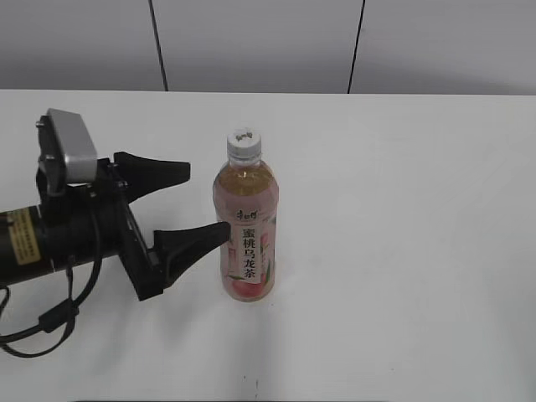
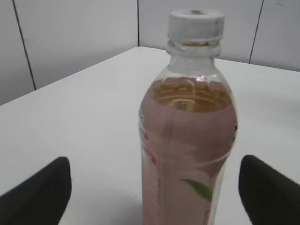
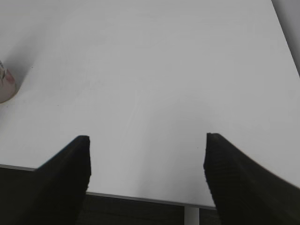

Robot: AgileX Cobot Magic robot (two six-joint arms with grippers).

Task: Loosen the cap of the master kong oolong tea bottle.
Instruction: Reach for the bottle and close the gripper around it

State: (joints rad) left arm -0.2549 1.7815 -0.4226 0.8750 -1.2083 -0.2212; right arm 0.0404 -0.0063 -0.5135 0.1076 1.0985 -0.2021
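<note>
The master kong oolong tea bottle [image 1: 246, 230] is standing upright on the white table [image 1: 402, 251], a little left of the middle in the exterior view, with the cap [image 1: 244, 142] sitting on its neck; the left arm [image 1: 50, 239] is lying low and roughly level along the table from the left edge, its wrist turned so that the two black fingers are pointing toward the bottle, one farther from the camera and one nearer; the left gripper [image 1: 205, 201] is spread wide, its nearer fingertip [image 1: 213, 236] coming just beside the label, though whether it is touching is unclear, and the farther one stopping short of the bottle; in the left wrist view the bottle [image 2: 187, 150] is filling the space between the fingers with gaps on both sides; the right gripper [image 3: 146, 140] is likewise held apart, hanging over bare table near its front edge, well away from the bottle, whose base is only peeking in at the left border.
</note>
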